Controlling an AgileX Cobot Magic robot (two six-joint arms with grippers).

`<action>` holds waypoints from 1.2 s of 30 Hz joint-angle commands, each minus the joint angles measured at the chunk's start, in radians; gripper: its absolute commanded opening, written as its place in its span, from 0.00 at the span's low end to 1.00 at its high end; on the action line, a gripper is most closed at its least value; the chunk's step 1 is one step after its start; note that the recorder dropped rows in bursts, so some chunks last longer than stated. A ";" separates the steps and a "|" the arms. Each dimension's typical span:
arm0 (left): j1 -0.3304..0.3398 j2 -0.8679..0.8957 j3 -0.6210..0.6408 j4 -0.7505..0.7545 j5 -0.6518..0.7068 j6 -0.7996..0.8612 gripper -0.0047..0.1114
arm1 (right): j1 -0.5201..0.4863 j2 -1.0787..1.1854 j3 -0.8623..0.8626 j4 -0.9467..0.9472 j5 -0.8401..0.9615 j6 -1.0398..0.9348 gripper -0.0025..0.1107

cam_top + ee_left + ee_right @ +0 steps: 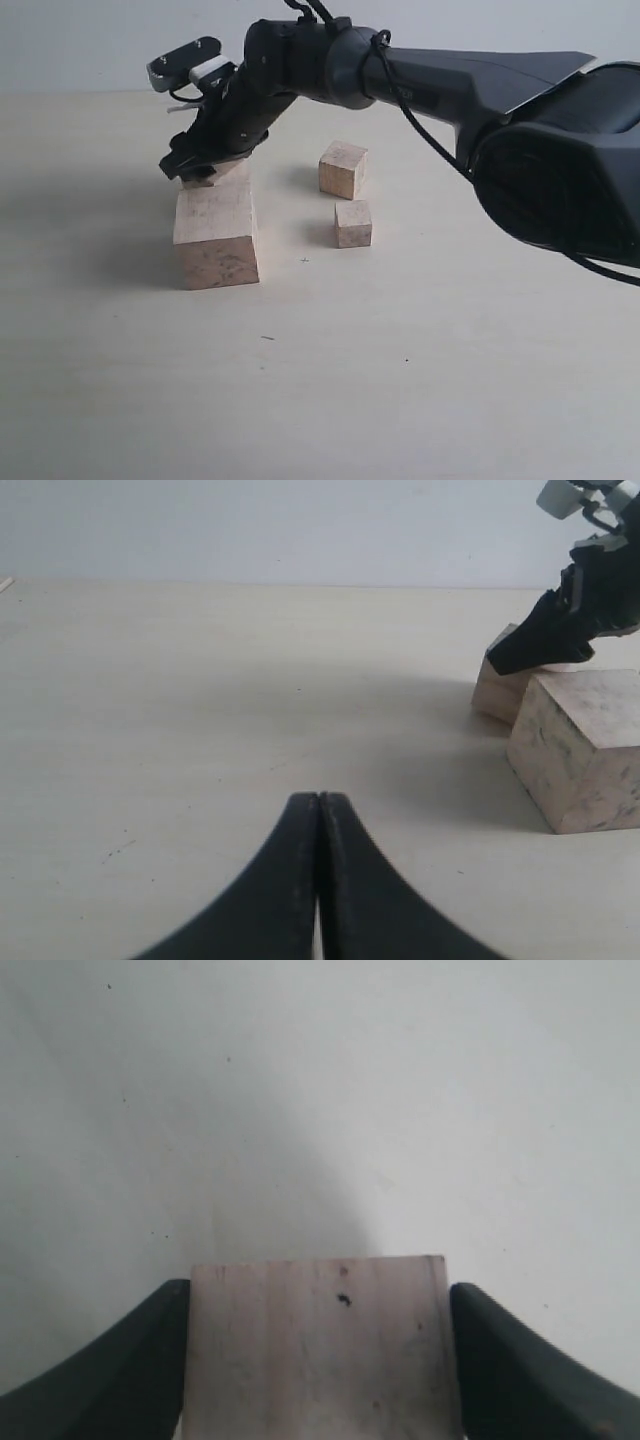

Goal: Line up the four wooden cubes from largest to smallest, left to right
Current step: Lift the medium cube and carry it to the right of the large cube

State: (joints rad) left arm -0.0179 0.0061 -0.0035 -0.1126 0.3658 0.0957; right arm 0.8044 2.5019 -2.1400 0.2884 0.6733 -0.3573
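The largest wooden cube [215, 235] stands at the left of the table, also seen in the left wrist view [585, 750]. Just behind it another cube [222, 174] is held between the fingers of my right gripper [200, 165], which reaches across from the right. In the right wrist view this cube [318, 1360] fills the gap of the right gripper [318, 1287], with both fingers [140, 1370] against its sides. Two smaller cubes sit to the right, one further back [343, 168] and the smallest [353, 223] nearer. My left gripper [318, 800] is shut on nothing, high over bare table.
The pale table [400, 380] stretches wide in front and to the right of the cubes. The right arm's dark body [560, 160] fills the upper right of the exterior view. A light wall [100, 40] backs the table.
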 commanded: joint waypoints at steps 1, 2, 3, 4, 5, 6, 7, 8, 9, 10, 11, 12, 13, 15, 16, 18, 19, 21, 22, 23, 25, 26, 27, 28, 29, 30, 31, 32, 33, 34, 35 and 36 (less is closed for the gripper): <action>-0.004 -0.006 0.003 0.001 -0.011 0.001 0.04 | -0.001 -0.094 -0.037 -0.070 0.029 0.005 0.02; -0.004 -0.006 0.003 0.001 -0.011 0.001 0.04 | -0.001 -0.113 -0.043 -0.081 0.039 0.012 0.02; -0.004 -0.006 0.003 0.001 -0.011 0.001 0.04 | -0.001 -0.136 -0.045 -0.095 0.047 0.021 0.02; -0.004 -0.006 0.003 0.001 -0.011 0.001 0.04 | -0.001 -0.159 -0.049 -0.106 0.062 0.021 0.02; -0.004 -0.006 0.003 0.001 -0.011 0.001 0.04 | -0.001 -0.176 -0.051 -0.116 0.079 0.021 0.02; -0.004 -0.006 0.003 0.001 -0.011 0.001 0.04 | -0.001 -0.198 -0.051 -0.129 0.106 0.021 0.02; -0.004 -0.006 0.003 0.001 -0.011 0.001 0.04 | -0.001 -0.219 -0.051 -0.145 0.148 0.018 0.02; -0.004 -0.006 0.003 0.001 -0.011 0.001 0.04 | -0.001 -0.236 -0.051 -0.167 0.201 0.008 0.02; -0.004 -0.006 0.003 0.001 -0.011 0.001 0.04 | -0.001 -0.257 -0.051 -0.195 0.261 -0.013 0.02; -0.004 -0.006 0.003 0.001 -0.011 0.001 0.04 | -0.005 -0.277 -0.051 -0.218 0.318 -0.038 0.02; -0.004 -0.006 0.003 0.001 -0.011 0.001 0.04 | -0.007 -0.295 -0.051 -0.230 0.357 -0.055 0.02; -0.004 -0.006 0.003 0.001 -0.011 0.001 0.04 | -0.017 -0.314 -0.051 -0.230 0.396 -0.068 0.02; -0.004 -0.006 0.003 0.001 -0.011 0.001 0.04 | -0.028 -0.331 -0.051 -0.230 0.424 -0.070 0.02; -0.004 -0.006 0.003 0.001 -0.011 0.001 0.04 | -0.054 -0.357 -0.051 -0.219 0.474 -0.125 0.02; -0.004 -0.006 0.003 0.001 -0.011 0.001 0.04 | -0.071 -0.369 -0.051 -0.205 0.511 -0.171 0.02; -0.004 -0.006 0.003 0.001 -0.011 0.001 0.04 | -0.107 -0.382 -0.051 -0.159 0.548 -0.243 0.02; -0.004 -0.006 0.003 0.001 -0.011 0.001 0.04 | -0.129 -0.386 -0.049 -0.113 0.548 -0.285 0.02; -0.004 -0.006 0.003 0.001 -0.011 0.001 0.04 | -0.170 -0.397 -0.023 0.001 0.548 -0.327 0.02; -0.004 -0.006 0.003 0.001 -0.011 0.001 0.04 | -0.189 -0.399 -0.002 0.060 0.548 -0.365 0.02; -0.004 -0.006 0.003 0.001 -0.011 0.001 0.04 | -0.204 -0.403 0.024 0.103 0.548 -0.418 0.02; -0.004 -0.006 0.003 0.001 -0.011 0.001 0.04 | -0.214 -0.403 0.075 0.138 0.548 -0.520 0.02; -0.004 -0.006 0.003 0.001 -0.011 0.001 0.04 | -0.214 -0.403 0.105 0.138 0.548 -0.557 0.02; -0.004 -0.006 0.003 0.001 -0.011 0.001 0.04 | -0.214 -0.403 0.137 0.143 0.548 -0.589 0.02; -0.004 -0.006 0.003 0.001 -0.011 0.001 0.04 | -0.212 -0.403 0.171 0.161 0.548 -0.638 0.02; -0.004 -0.006 0.003 0.001 -0.011 0.001 0.04 | -0.212 -0.403 0.206 0.189 0.548 -0.696 0.02; -0.004 -0.006 0.003 0.001 -0.011 0.001 0.04 | -0.212 -0.403 0.234 0.226 0.548 -0.749 0.02; -0.004 -0.006 0.003 0.001 -0.011 0.001 0.04 | -0.212 -0.403 0.266 0.254 0.548 -0.808 0.02; -0.004 -0.006 0.003 0.001 -0.011 0.001 0.04 | -0.212 -0.403 0.294 0.265 0.548 -0.859 0.02; -0.004 -0.006 0.003 0.001 -0.011 0.001 0.04 | -0.212 -0.403 0.315 0.265 0.548 -0.889 0.02; -0.004 -0.006 0.003 0.001 -0.011 0.001 0.04 | -0.212 -0.401 0.338 0.263 0.527 -0.916 0.02; -0.004 -0.006 0.003 0.001 -0.011 0.001 0.04 | -0.212 -0.399 0.357 0.263 0.504 -0.925 0.02; -0.004 -0.006 0.003 0.001 -0.011 0.001 0.04 | -0.212 -0.395 0.371 0.263 0.489 -0.925 0.02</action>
State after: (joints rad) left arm -0.0179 0.0061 -0.0035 -0.1126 0.3658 0.0957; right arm 0.5928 2.1073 -1.8080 0.5271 1.2111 -1.2257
